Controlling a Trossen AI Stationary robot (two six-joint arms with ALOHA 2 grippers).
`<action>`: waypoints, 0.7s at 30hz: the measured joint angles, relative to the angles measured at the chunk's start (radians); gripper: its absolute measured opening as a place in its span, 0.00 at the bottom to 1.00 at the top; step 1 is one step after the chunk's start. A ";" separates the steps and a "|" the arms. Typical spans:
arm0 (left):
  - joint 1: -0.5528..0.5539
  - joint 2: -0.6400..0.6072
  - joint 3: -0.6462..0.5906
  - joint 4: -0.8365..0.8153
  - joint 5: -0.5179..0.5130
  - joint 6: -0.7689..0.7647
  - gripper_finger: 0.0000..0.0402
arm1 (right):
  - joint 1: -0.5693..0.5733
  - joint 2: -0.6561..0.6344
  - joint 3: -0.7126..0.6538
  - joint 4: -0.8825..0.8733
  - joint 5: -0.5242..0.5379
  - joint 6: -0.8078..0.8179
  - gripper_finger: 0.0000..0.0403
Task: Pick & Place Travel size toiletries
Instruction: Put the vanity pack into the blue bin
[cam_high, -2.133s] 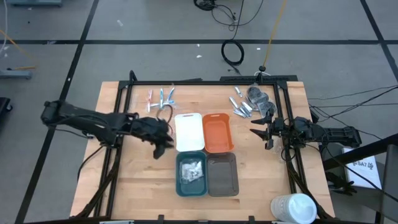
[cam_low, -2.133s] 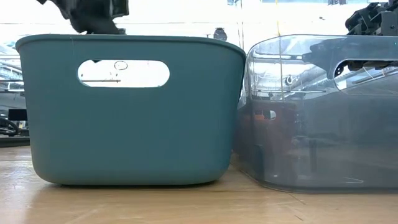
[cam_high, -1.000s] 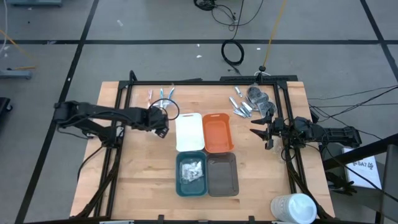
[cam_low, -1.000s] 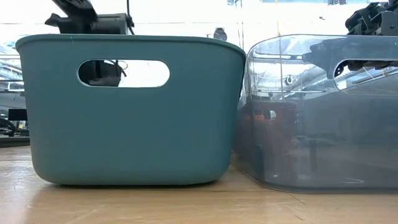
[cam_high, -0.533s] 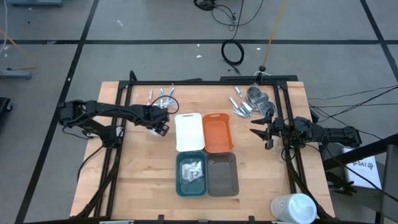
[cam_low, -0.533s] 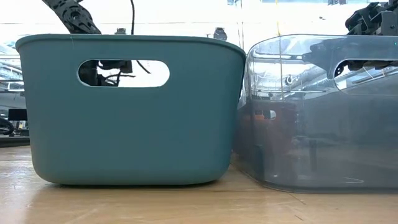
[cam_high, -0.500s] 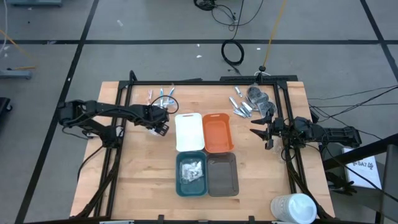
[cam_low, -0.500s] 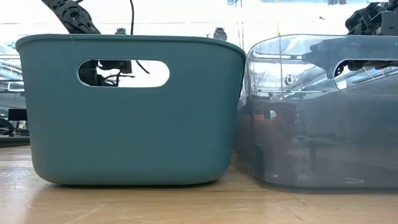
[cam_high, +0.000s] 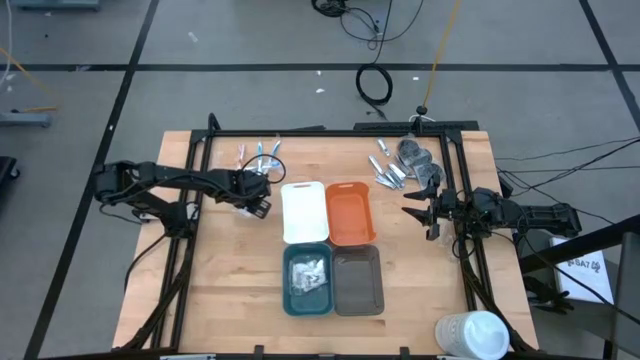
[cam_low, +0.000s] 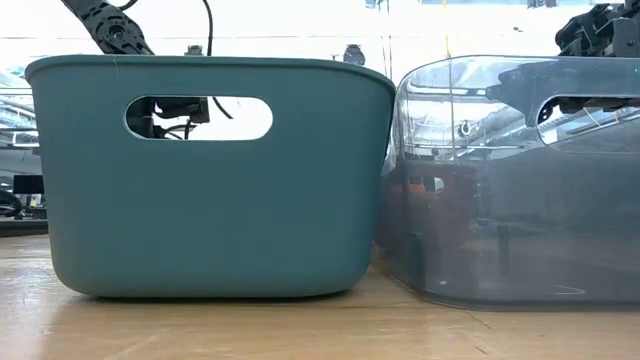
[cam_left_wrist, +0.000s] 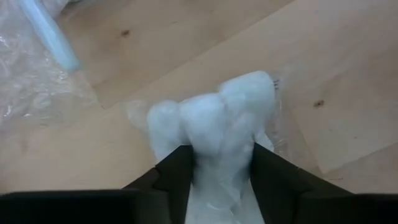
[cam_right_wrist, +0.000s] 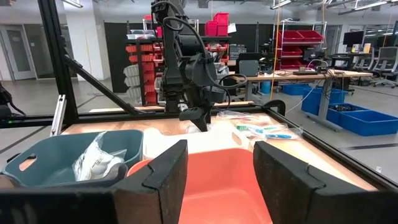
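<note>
- Left gripper (cam_high: 258, 203): dark two-finger tool, low over the wooden table (cam_high: 230, 280), just beside the white tray's left edge. In the left wrist view its fingers (cam_left_wrist: 177, 171) pinch a white, puffy plastic sachet (cam_left_wrist: 214, 121) between them, the sachet bulging out past the tips above bare wood.
- Right gripper (cam_high: 418, 215): dark two-finger tool, parked to the right of the orange tray and apart from it. Fingers spread wide, nothing between them; in the right wrist view the orange tray shows through the gap.
- White rounded rectangular tray (cam_high: 304, 212): back row, left. No contents made out.
- Orange rounded rectangular tray (cam_high: 349, 212): back row, right, touching the white one. No contents made out.
- Teal rounded rectangular tray (cam_high: 307, 279): front row, left. Holds several white plastic sachets (cam_high: 308, 272).
- Grey translucent rounded rectangular tray (cam_high: 358, 281): front row, right, against the teal one. No contents made out.
- Slim pink and blue clear-wrapped sticks (cam_high: 256, 153): small cluster on the table near its back edge, behind the left gripper. One blue stick in crinkled wrap (cam_left_wrist: 46, 34) shows in the left wrist view.
- Silver metallic pieces (cam_high: 388, 170): loose group at the back right of the table, behind the right gripper.
- Dark grey roundish pieces (cam_high: 418, 160): just beside the silver ones, on their right.
- Big white translucent cup (cam_high: 473, 334): standing upright at the table's front right corner, well apart from the trays.
</note>
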 joint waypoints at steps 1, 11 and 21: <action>0.000 0.000 0.000 0.000 0.000 -0.001 0.33 | 0.000 0.000 0.000 0.000 0.000 0.000 0.43; 0.000 -0.001 0.000 0.002 0.000 0.003 0.05 | 0.000 0.000 0.000 0.000 0.000 0.000 0.43; -0.035 -0.035 0.046 -0.018 0.017 0.002 0.05 | 0.000 0.000 0.000 0.000 0.000 0.000 0.43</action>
